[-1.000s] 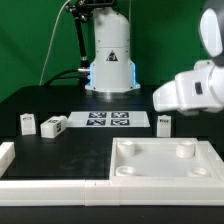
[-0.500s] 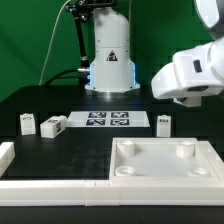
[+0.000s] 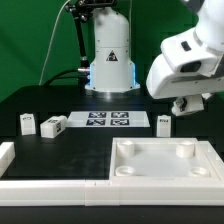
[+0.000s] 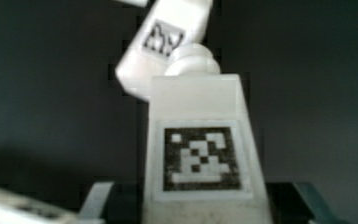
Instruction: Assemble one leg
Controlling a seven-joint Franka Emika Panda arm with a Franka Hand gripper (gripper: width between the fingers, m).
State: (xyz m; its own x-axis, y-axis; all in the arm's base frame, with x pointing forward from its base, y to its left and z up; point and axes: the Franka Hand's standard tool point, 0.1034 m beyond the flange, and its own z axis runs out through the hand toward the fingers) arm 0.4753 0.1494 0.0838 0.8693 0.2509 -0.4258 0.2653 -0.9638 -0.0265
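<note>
My gripper (image 3: pixel 189 104) hangs above the table at the exterior view's right, over the far edge of the large white plate (image 3: pixel 165 165). In the wrist view the gripper (image 4: pixel 202 205) is shut on a leg (image 4: pixel 201 120), a white block with a black-and-white tag, held between the two fingers (image 4: pixel 101 200). A second leg (image 4: pixel 167 50) lies on the dark table beyond it. In the exterior view three legs rest on the table: two (image 3: pixel 27 123) (image 3: pixel 53 125) at the left and one (image 3: pixel 164 122) at the right, below the gripper.
The marker board (image 3: pixel 108 119) lies at mid-table in front of the robot base (image 3: pixel 110 60). A white raised border (image 3: pixel 40 180) runs along the near edge at the exterior view's left.
The arm's hand has turned, and the gripper now shows beneath it. The legs on the table and the plate have not moved.
</note>
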